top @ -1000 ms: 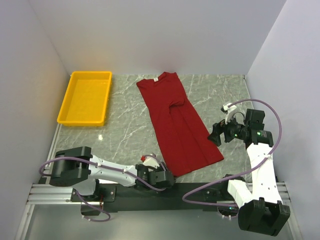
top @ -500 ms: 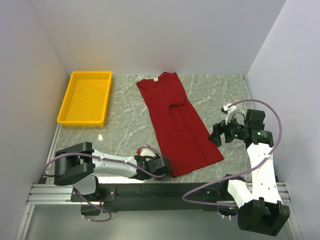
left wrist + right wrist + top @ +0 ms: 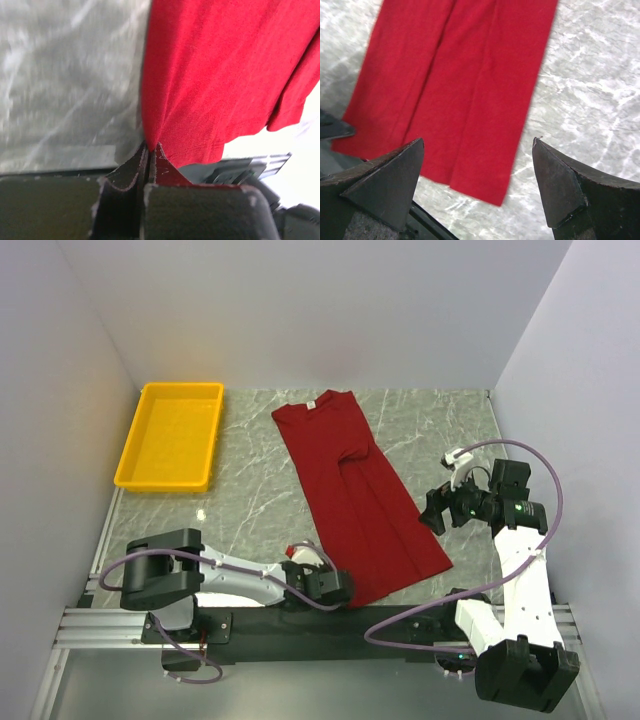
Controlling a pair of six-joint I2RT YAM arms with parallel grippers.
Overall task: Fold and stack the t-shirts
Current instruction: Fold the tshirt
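The dark red t-shirt point(image 3: 355, 490) lies folded lengthwise in a long strip on the marble table, its neck with the white label at the far end. My left gripper point(image 3: 340, 588) sits low at the near edge, shut on the shirt's near left hem corner. In the left wrist view the red cloth point(image 3: 215, 75) is pinched between the closed fingers of that gripper point(image 3: 150, 150). My right gripper point(image 3: 428, 510) hovers open over the shirt's right edge, farther back than its near right corner. In the right wrist view the shirt point(image 3: 465, 85) lies below that gripper point(image 3: 478, 141), whose fingers hold nothing.
A yellow tray point(image 3: 170, 435) stands at the far left of the table. White walls close in the table on the left, back and right. The black rail point(image 3: 400, 620) with the arm bases runs along the near edge.
My left gripper has slid right to the shirt's near hem corner and closed on it. The hem corner is slightly bunched. The right arm has not moved.
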